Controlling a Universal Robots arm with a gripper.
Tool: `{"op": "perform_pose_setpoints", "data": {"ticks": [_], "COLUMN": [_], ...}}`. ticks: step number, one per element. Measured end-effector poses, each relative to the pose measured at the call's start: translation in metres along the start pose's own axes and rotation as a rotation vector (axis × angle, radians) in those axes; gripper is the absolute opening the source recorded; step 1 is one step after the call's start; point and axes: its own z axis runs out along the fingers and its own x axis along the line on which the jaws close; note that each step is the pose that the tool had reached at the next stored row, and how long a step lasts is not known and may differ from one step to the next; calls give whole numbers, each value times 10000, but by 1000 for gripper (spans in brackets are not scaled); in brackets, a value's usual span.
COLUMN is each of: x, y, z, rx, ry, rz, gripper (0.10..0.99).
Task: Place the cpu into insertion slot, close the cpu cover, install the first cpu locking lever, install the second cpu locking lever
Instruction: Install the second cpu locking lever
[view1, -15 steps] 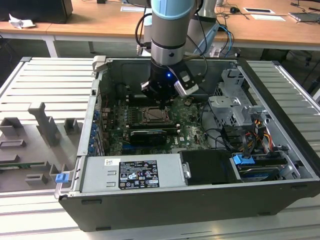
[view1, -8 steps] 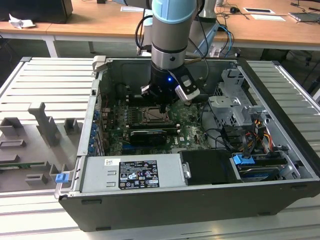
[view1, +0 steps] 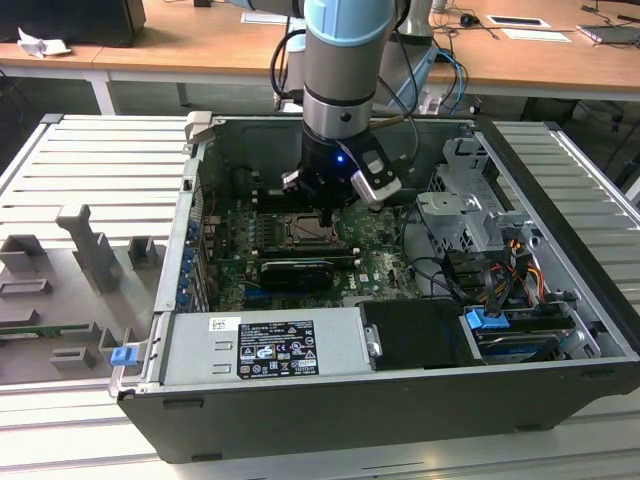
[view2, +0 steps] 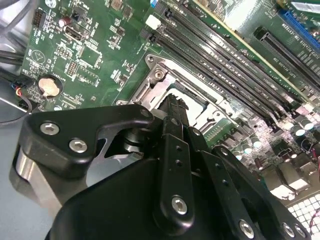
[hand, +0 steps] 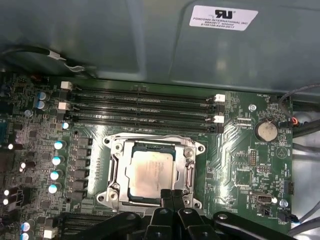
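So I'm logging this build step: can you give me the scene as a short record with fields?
setting: open computer case lying on a slatted table
cpu: seated flat in the insertion slot
cpu cover: down, framing the chip
gripper: fingers together at the socket's edge, holding nothing
memory slots: long, black, beside the socket
coin battery: on the green board, apart from the socket
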Motion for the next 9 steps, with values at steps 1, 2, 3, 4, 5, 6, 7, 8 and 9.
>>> {"op": "perform_pose_setpoints", "data": {"ticks": [1,2,3,4,5,6,7,8,9], "x": [1,2,2,3,4,5,6,6,5], "y": [-12,-21,-31,-45,-54,-64,-66,-68,-69], "z": [-1,-2,-3,-5,-6,-8,-8,-14,-19], "rx": [0,0,0,0,0,0,1,2,0], "ry": [0,0,0,0,0,1,1,2,1], "rz": [0,0,0,0,0,0,1,2,1], "gripper": [106,106,106,106,106,106,106,106,106]}}
